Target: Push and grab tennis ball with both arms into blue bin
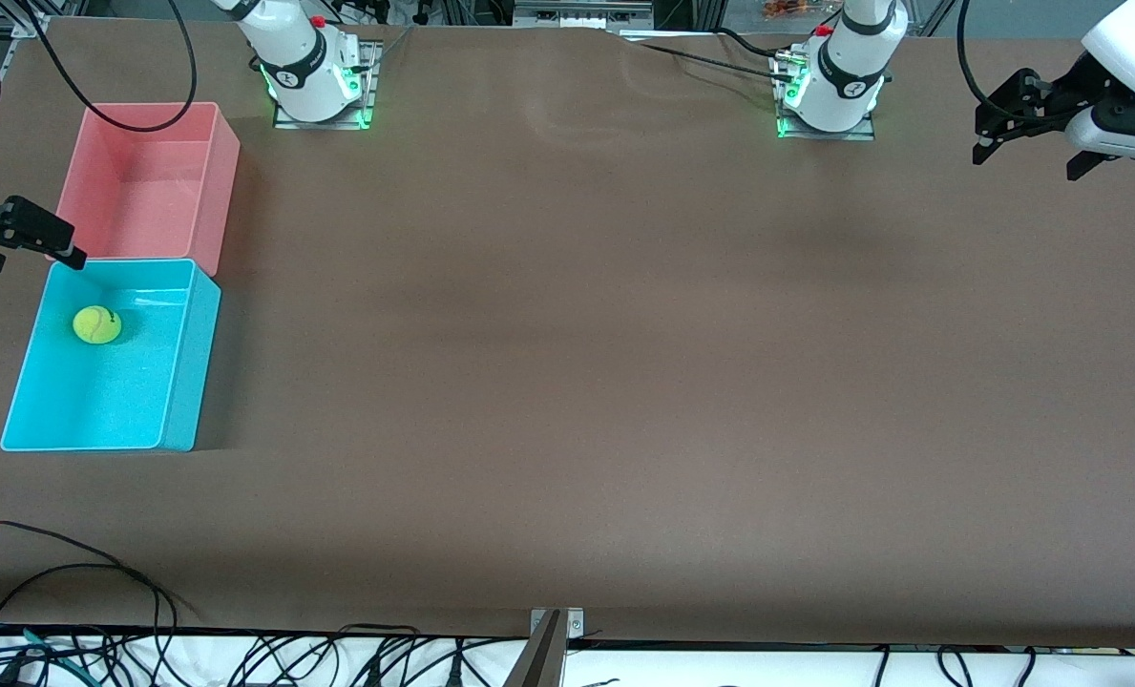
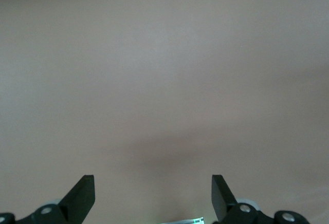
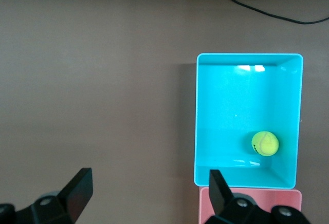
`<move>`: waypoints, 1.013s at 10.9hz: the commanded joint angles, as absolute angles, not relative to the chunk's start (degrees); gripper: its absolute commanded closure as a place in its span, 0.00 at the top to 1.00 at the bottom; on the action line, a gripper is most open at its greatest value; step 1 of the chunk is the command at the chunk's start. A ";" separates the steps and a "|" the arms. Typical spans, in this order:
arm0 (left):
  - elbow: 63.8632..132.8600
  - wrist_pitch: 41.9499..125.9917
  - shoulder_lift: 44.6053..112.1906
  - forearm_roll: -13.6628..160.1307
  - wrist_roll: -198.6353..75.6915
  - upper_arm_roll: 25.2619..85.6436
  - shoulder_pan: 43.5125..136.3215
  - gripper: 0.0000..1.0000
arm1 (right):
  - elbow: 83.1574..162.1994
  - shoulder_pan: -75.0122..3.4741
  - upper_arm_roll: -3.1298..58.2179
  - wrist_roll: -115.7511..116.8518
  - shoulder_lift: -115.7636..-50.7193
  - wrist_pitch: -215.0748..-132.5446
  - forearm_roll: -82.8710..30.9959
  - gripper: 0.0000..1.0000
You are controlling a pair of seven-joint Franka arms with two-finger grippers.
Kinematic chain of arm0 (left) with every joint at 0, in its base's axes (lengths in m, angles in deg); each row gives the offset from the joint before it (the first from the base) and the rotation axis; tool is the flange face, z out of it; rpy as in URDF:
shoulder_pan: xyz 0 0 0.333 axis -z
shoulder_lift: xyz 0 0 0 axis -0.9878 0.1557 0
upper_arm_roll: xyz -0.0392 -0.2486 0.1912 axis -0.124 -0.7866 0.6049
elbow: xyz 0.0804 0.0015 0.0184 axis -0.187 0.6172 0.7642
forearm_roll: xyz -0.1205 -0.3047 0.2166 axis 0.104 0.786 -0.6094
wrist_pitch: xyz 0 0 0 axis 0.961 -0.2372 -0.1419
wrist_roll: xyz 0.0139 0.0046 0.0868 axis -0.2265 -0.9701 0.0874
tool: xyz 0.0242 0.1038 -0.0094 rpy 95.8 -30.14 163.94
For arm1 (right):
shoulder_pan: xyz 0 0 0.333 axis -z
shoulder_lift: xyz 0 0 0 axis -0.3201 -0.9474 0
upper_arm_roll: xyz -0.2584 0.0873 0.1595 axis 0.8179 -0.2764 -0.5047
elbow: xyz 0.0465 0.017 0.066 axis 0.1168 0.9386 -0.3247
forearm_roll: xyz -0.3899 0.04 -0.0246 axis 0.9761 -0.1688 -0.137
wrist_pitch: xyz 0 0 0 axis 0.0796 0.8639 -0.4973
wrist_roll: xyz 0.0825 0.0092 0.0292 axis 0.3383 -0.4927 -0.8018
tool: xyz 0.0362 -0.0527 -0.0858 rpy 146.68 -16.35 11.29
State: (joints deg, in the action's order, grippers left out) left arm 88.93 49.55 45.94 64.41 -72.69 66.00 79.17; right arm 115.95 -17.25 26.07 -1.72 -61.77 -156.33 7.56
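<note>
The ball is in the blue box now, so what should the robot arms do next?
Probably just lift away and rest. The tennis ball already lies inside the blue bin, and the right gripper, beside the bins, and the left gripper, at its end of the table, are both open and empty.

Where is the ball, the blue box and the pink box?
tennis ball (image 1: 96,324): front view, middle of its fuzzy surface.
blue bin (image 1: 99,401): front view, bare floor inside it.
pink bin (image 1: 147,191): front view, bare floor inside it.
</note>
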 commanded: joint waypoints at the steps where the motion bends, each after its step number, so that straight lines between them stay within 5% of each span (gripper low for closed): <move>1: 95.51 53.38 40.91 64.15 -73.02 66.04 79.28 1.00 | 115.94 -21.66 29.48 -0.66 -59.52 -155.84 8.71 1.00; 11: 92.78 52.50 42.67 64.07 -73.02 65.34 79.29 1.00 | 116.03 -21.66 30.01 -0.75 -59.42 -153.99 9.06 1.00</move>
State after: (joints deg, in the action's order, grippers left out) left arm 93.21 52.36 42.90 64.41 -72.69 65.72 79.17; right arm 115.93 -20.62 29.21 -1.30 -60.10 -155.31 7.63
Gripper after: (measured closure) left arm 0.000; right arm 0.000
